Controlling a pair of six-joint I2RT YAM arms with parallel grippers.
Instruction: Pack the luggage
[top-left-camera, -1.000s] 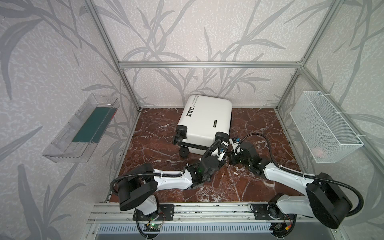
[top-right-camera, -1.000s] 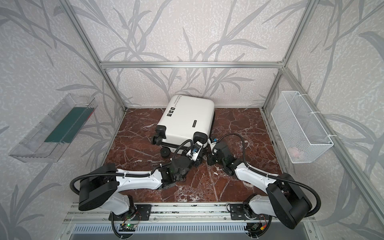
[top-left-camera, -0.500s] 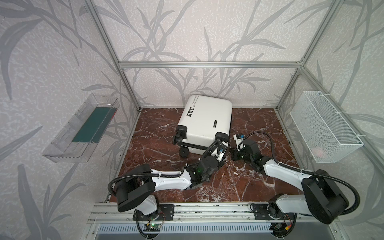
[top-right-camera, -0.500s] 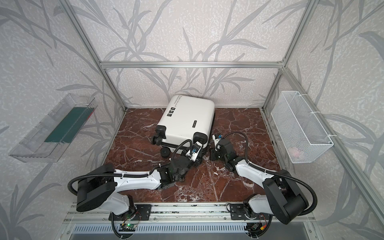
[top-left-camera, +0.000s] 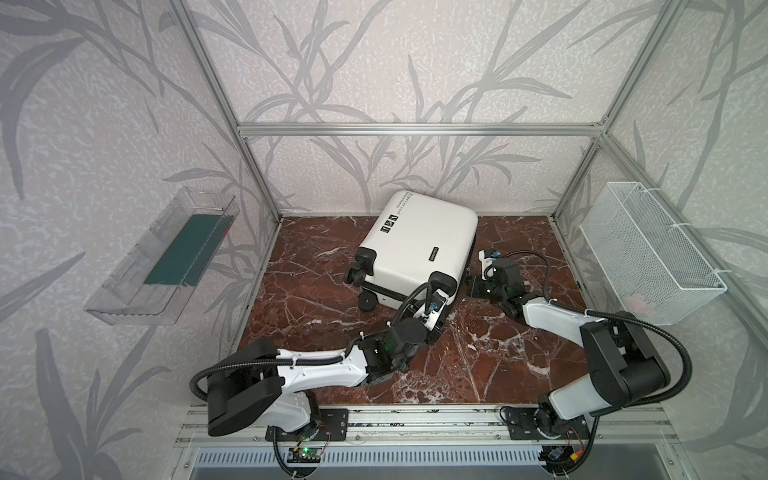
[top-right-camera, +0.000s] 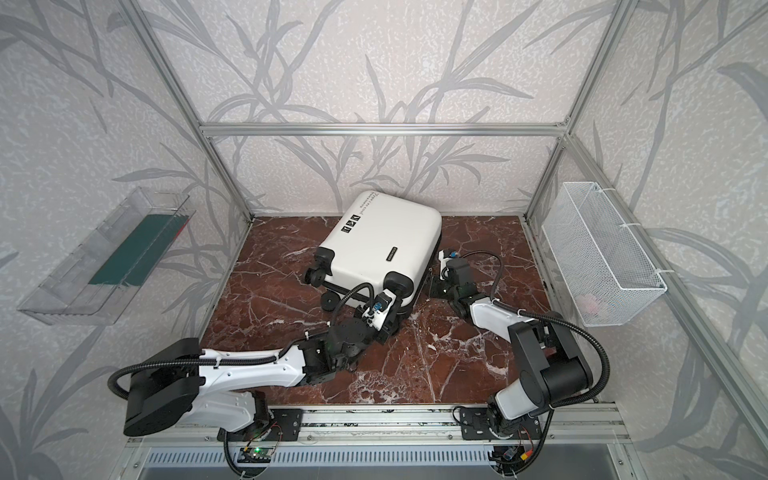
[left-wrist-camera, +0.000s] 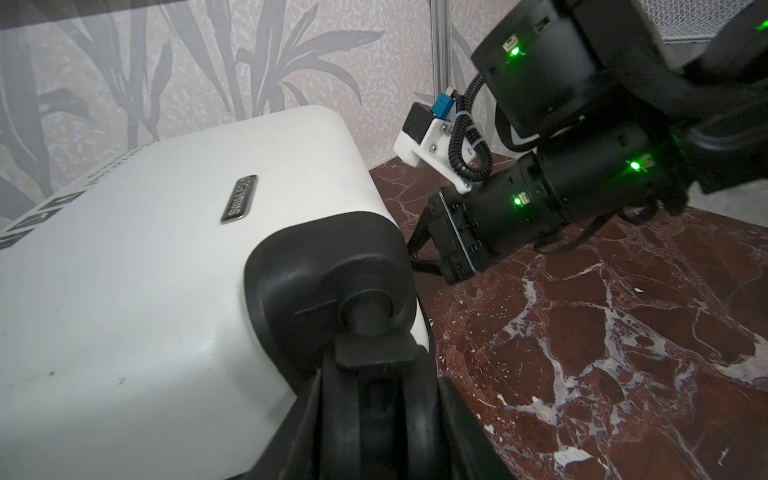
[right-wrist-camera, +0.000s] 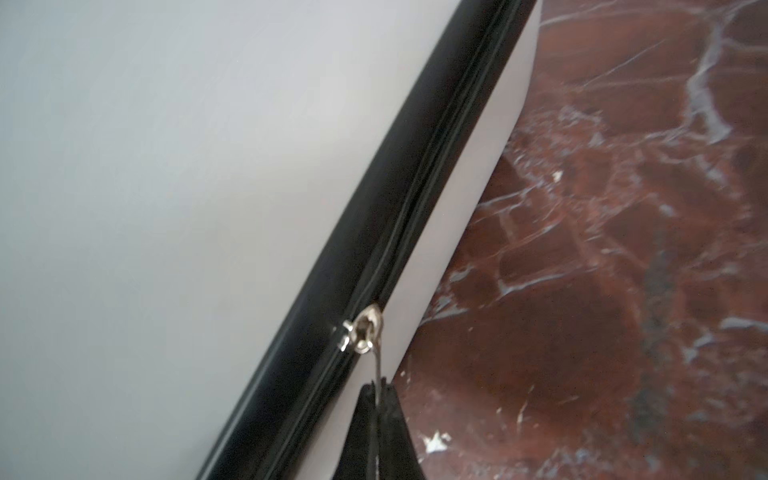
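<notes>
1. The luggage (top-left-camera: 419, 245) lies flat and closed on the marble table (top-left-camera: 498, 353). It sits toward the far middle, with its wheeled end turned to the near side.
2. The left gripper (left-wrist-camera: 380, 419) is clamped on the caster wheel (left-wrist-camera: 345, 432) at the near right corner of the case, a finger on either side of it.
3. The right gripper (right-wrist-camera: 376, 399) is at the right side of the case, pinched tight on the thin metal zipper pull (right-wrist-camera: 377, 361). The pull hangs from the slider on the black zipper band (right-wrist-camera: 374, 232).
4. Whether the zip behind the slider is open cannot be told from these views.
5. Handling, as a judgement:
   - The shell looks stiff, smooth and slippery, so the jaws would find little purchase on its flat faces.
   - The case looks small and probably light, and it has wheels, so a tug on the zip would likely drag or swing it.
6. Good holds are therefore the wheel or its black housing for bracing, and the pull tab for running the slider.
7. The tab is narrow and may slip from the fingertips if it is pulled off the line of the band.
</notes>
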